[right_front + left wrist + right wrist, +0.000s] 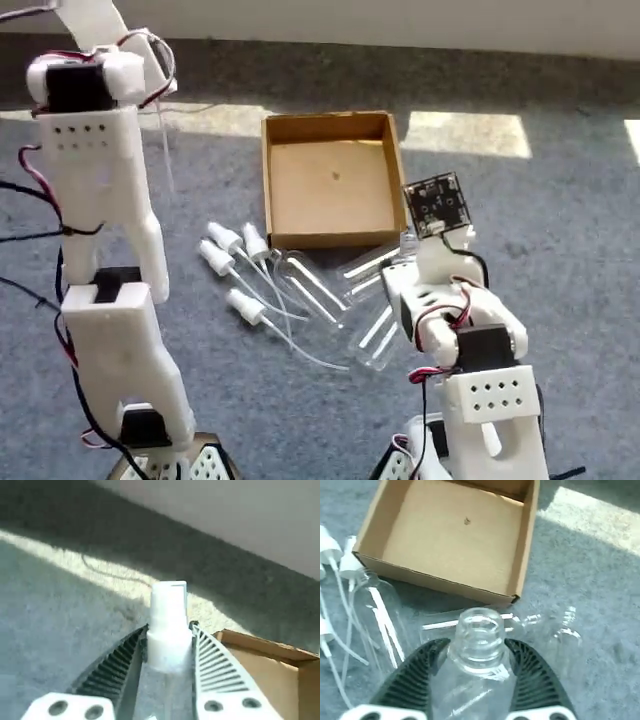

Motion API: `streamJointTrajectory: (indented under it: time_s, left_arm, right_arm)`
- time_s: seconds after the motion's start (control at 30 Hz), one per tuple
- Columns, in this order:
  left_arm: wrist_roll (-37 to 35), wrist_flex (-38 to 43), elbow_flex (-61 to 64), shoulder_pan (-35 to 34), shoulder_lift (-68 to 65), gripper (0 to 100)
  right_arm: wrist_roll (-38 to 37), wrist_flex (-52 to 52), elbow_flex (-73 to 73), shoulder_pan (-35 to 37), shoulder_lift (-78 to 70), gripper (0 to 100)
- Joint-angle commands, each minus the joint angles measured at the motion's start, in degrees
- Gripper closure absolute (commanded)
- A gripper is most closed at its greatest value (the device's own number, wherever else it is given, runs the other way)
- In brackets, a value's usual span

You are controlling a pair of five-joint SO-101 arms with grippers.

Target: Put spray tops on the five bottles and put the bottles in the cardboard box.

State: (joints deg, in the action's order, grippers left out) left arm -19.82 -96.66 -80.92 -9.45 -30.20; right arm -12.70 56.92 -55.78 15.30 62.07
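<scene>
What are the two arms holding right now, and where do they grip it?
The left gripper holds a white spray top, jaws around its lower collar. The right gripper holds a clear bottle, jaws just below its open neck.

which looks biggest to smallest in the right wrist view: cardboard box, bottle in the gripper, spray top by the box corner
1. cardboard box
2. clear bottle in the right gripper, though nearness to the camera makes it look larger
3. white spray top

Grey carpet (pixel 580 260) crossed by bright sunlight patches (pixel 470 133), with a pale wall (pixel 400 18) along its far edge
</scene>
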Motion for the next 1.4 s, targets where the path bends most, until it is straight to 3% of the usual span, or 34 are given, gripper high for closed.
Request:
streamJointTrajectory:
  time_s: [0.0,0.2,0.47,0.7,1.0,1.37]
  left_arm:
    - [5.6,-5.8,-13.2,3.4,5.3,100]
    - [7.6,-5.9,2.0,6.7,25.7,100]
    - [7.7,-3.5,34.2,17.5,51.9,100]
    - [7.3,20.2,56.4,27.3,61.8,100]
    - [7.6,48.7,72.1,42.4,63.2,100]
    - [7.3,54.8,81.8,47.6,65.3,100]
  right_arm:
    - [-0.4,-1.7,3.9,5.8,1.1,99.3]
    - [-0.2,-10.3,3.8,12.8,6.0,99.3]
    - [5.7,-23.7,-9.5,13.9,27.5,99.4]
    - [5.5,-24.5,-20.9,14.1,37.1,99.4]
    - [5.7,-23.2,-22.9,19.6,38.5,99.4]
    - [5.8,-20.7,-22.6,19.5,38.9,99.4]
